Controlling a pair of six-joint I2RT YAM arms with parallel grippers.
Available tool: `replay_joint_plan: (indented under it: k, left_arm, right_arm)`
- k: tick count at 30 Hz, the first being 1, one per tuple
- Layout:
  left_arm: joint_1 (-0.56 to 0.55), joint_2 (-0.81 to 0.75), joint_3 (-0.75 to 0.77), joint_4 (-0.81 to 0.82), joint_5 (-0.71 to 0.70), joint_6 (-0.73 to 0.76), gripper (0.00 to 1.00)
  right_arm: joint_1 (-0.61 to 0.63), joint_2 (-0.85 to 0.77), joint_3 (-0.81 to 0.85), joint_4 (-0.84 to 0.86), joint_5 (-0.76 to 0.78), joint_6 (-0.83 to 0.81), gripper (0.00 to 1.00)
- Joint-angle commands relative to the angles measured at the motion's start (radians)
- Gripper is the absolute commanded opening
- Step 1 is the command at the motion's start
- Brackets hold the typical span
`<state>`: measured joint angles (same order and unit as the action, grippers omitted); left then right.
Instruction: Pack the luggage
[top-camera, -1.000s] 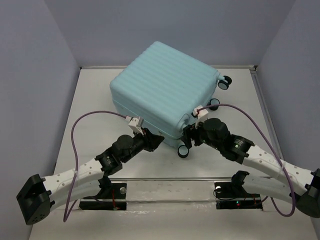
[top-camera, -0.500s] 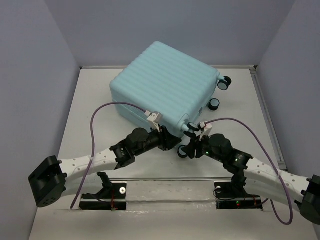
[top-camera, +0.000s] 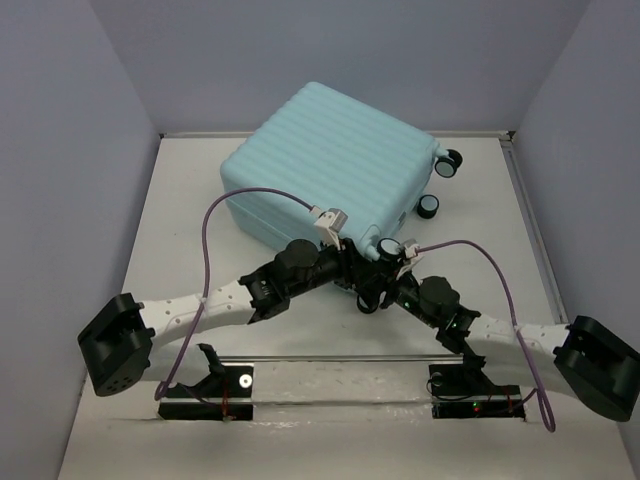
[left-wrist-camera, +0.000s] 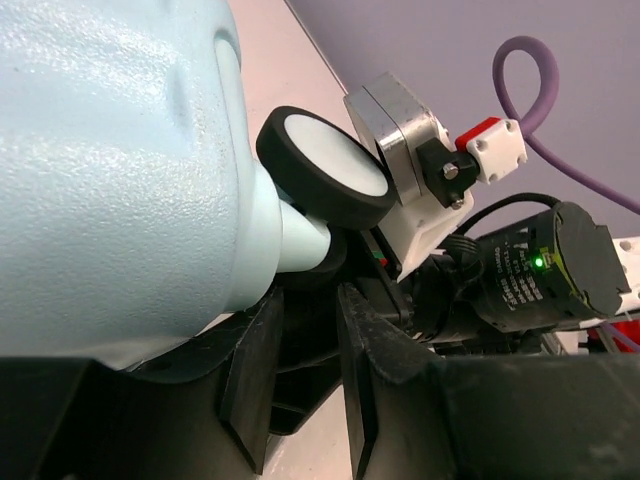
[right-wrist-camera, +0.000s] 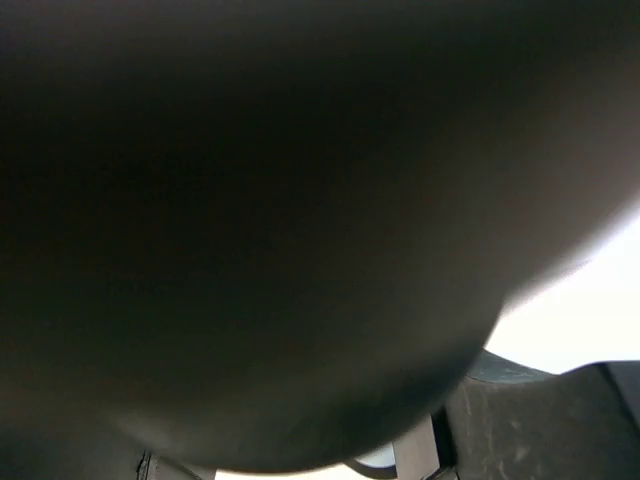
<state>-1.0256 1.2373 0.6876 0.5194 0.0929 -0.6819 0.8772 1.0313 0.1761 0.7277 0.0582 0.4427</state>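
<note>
Filling nearly the whole right wrist view, a dark blur hides the right gripper, so I cannot tell how its jaws stand. The left gripper has its fingers a narrow gap apart, gripping nothing, just under a caster wheel at the near corner of the closed luggage, which lies flat toward the table's far edge.

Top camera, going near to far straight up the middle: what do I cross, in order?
mounting rail → table → luggage → back wall. The grippers overlap at the luggage's near corner, so they are left out.
</note>
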Motion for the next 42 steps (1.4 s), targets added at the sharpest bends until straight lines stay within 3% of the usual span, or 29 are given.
replay_joint_plan:
  k: [1, 4, 6, 7, 9, 13, 18, 20, 25, 31, 36, 42]
  left_arm:
    - [0.005, 0.033, 0.107, 0.050, -0.024, 0.005, 0.41]
    - [0.005, 0.039, 0.133, 0.034, -0.030, 0.007, 0.41]
    - [0.005, 0.039, 0.153, 0.024, -0.041, 0.012, 0.41]
    - [0.005, 0.037, 0.159, 0.015, -0.042, 0.015, 0.41]
    - [0.005, 0.040, 0.182, -0.001, -0.048, 0.025, 0.41]
    - [0.005, 0.054, 0.230, -0.047, -0.065, 0.047, 0.42]
    - [0.015, 0.112, 0.334, -0.127, -0.070, 0.097, 0.43]
    - [0.025, 0.155, 0.420, -0.204, -0.044, 0.108, 0.43]
    - [0.056, 0.211, 0.619, -0.379, 0.068, 0.154, 0.49]
    - [0.076, 0.251, 0.769, -0.441, 0.188, 0.102, 0.49]
    - [0.076, 0.290, 0.842, -0.435, 0.286, 0.044, 0.52]
    - [0.076, 0.294, 0.874, -0.415, 0.317, 0.012, 0.63]
  right_arm:
    - [0.000, 0.075, 0.031, 0.253, 0.031, -0.030, 0.59]
    - [0.028, 0.137, 0.028, 0.327, 0.052, -0.027, 0.50]
    - [0.042, 0.165, 0.016, 0.367, 0.116, -0.025, 0.34]
    - [0.057, 0.170, 0.011, 0.381, 0.143, -0.027, 0.18]
    - [0.066, 0.174, -0.004, 0.424, 0.178, -0.032, 0.07]
    - [0.107, 0.177, -0.012, 0.464, 0.210, -0.038, 0.07]
    - [0.270, 0.234, 0.026, 0.493, 0.194, -0.020, 0.07]
    - [0.324, 0.302, 0.046, 0.574, 0.213, 0.028, 0.07]
    - [0.338, 0.636, 0.089, 0.988, 0.106, 0.096, 0.07]
    - [0.361, 0.834, 0.327, 0.987, 0.113, 0.056, 0.07]
    - [0.371, 0.877, 0.522, 0.990, 0.276, -0.029, 0.07]
    - [0.371, 0.958, 0.678, 0.989, 0.350, -0.010, 0.07]
